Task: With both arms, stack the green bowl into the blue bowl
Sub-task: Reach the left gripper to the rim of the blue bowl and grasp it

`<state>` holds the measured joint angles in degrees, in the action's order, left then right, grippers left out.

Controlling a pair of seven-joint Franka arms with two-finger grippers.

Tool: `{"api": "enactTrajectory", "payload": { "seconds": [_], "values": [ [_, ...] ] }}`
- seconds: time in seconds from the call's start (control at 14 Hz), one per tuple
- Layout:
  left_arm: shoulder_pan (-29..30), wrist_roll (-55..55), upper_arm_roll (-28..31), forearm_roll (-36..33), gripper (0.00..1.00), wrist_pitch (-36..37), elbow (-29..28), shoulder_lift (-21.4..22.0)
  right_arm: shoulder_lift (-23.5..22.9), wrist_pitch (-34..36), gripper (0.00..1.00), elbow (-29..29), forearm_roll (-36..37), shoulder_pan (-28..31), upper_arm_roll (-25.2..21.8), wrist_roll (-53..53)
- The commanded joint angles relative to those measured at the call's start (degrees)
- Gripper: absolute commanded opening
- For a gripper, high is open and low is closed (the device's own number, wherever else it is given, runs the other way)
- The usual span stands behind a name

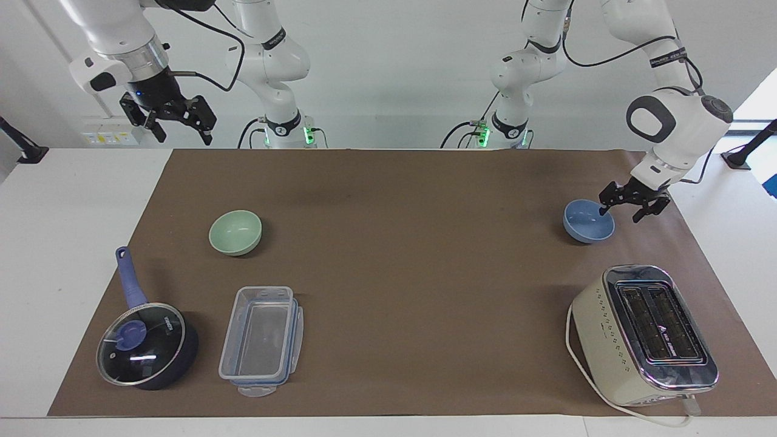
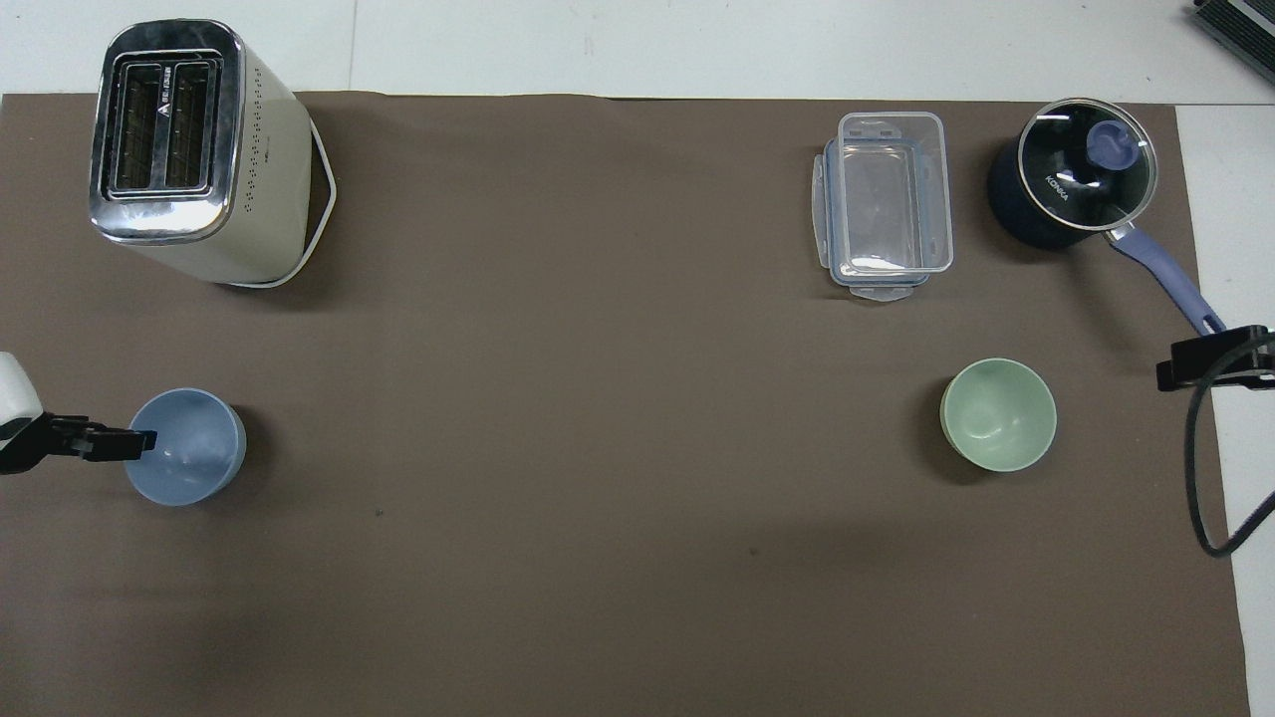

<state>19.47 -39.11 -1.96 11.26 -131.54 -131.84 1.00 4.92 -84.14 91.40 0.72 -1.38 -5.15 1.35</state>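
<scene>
Bowls like these are looking light, stiff and smooth, so you are best pinching a rim wall. The blue bowl [image 1: 588, 221] is sitting mouth-up toward the left arm's end of the desk [image 1: 400, 255]; the green bowl [image 1: 235, 232] is sitting mouth-up toward the right arm's end. Both are round, with no long axis. Your left gripper [image 1: 620, 209] is straddling the blue bowl's rim, fingers spread and not yet clamped. Your right gripper [image 1: 179, 124] is waiting aloft, fingers spread, holding nothing.
</scene>
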Motion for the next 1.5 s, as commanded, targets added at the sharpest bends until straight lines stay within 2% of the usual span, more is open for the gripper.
{"api": "enactTrajectory", "payload": {
  "seconds": [0.0, 0.14, 0.21, 0.29, 0.43, 0.5, 0.79, 1.0, 1.29, 1.43],
  "values": [
    [0.7, -1.2, -0.5, 2.9, 0.79, -1.8, -1.0, -1.5, 0.4, 0.2, 1.0, 0.4, -0.8, 0.5, 0.0, -1.2],
    [0.4, -1.3, -0.4, 2.9, 0.64, -2.1, -1.0, -3.5, 0.4, 0.2, 1.0, 0.4, -0.8, 0.5, 0.0, -1.2],
    [0.7, -1.4, -0.4, 2.9, 0.62, -1.9, -1.0, -3.5, 0.4, 0.2, 1.0, 0.4, -0.8, 0.5, 0.0, -1.2],
    [0.7, -1.6, -0.4, 2.9, 0.52, -1.9, -1.0, -3.5, 0.4, 0.2, 1.0, 0.4, -0.8, 0.5, 0.0, -1.2],
    [0.8, -2.3, -0.4, 2.9, 0.1, -1.7, -0.5, -3.6, 0.4, 0.2, 1.0, 0.4, -0.8, 0.5, 0.0, -1.2],
    [0.9, -2.7, -0.4, 2.9, 0.0, -1.4, -0.2, -3.7, 0.4, 0.2, 1.0, 0.5, -0.8, 0.5, 0.0, -1.2],
    [0.8, -2.8, -0.4, 2.9, 0.0, -0.3, 1.1, -2.9, 0.4, 0.2, 1.0, 0.4, -0.8, 0.5, 0.0, -1.2],
    [-0.1, -2.2, -0.8, 2.9, 0.0, 3.9, 1.1, 1.0, 0.4, 0.2, 1.0, 0.5, -0.8, 0.5, 0.0, -1.3],
    [-7.6, 3.4, -0.8, 2.9, 0.0, 8.5, 0.5, 7.4, 0.4, 0.3, 1.0, 0.3, -0.8, 0.6, 0.0, -1.9],
    [-13.3, 10.0, -0.9, 2.8, 0.0, 9.4, 0.4, 8.6, 0.4, 0.3, 1.0, 0.0, -0.8, 0.4, 0.2, -2.0]
  ]
}}
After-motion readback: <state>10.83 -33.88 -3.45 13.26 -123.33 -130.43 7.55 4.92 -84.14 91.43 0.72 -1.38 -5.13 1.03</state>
